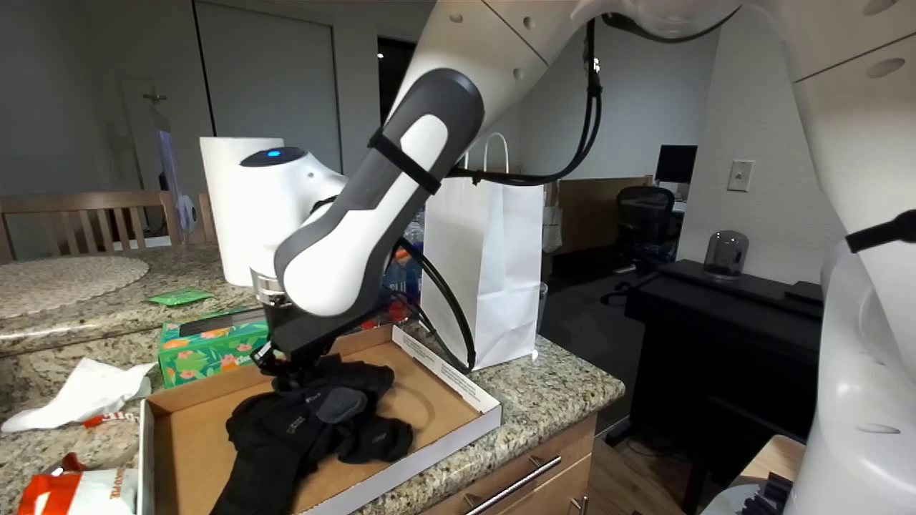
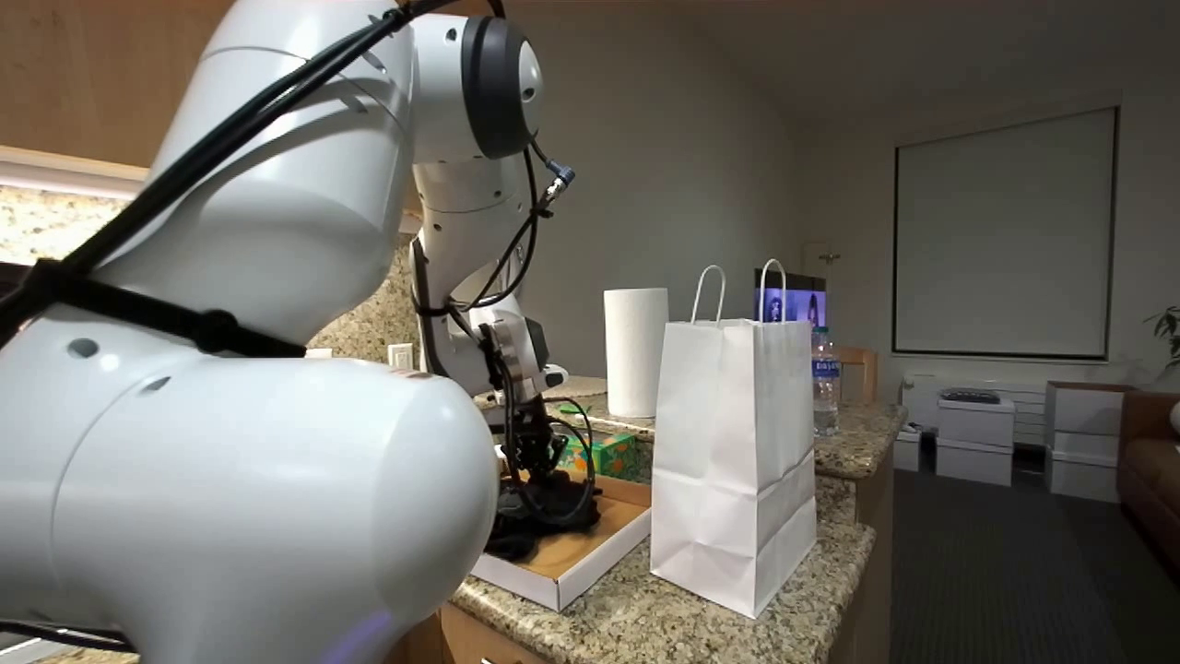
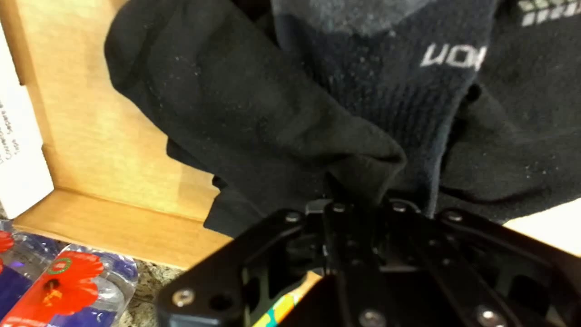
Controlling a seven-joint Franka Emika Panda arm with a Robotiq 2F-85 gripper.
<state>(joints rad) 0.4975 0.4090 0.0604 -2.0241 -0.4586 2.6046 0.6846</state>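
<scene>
Near the far edge of a shallow brown cardboard box point(image 1: 186, 450), the black two-finger gripper point(image 3: 368, 206) is pinching crumpled black cloth point(image 3: 254, 122); gripping is still under way, most cloth is lying unlifted inside.

White paper bag point(image 1: 494, 272) and flowered tissue box point(image 1: 211, 350) on granite counter point(image 1: 562, 379), paper-towel roll point(image 1: 227, 214) behind.

My gripper point(image 3: 368, 206) and the cloth point(image 3: 245, 104) are black, the sock point(image 3: 386, 77) navy and grey with white lettering; I see a box point(image 1: 433, 400) brown inside and white outside, a flowered green carton point(image 1: 207, 355), a white bag point(image 1: 494, 272), a speckled counter point(image 1: 551, 379)
</scene>
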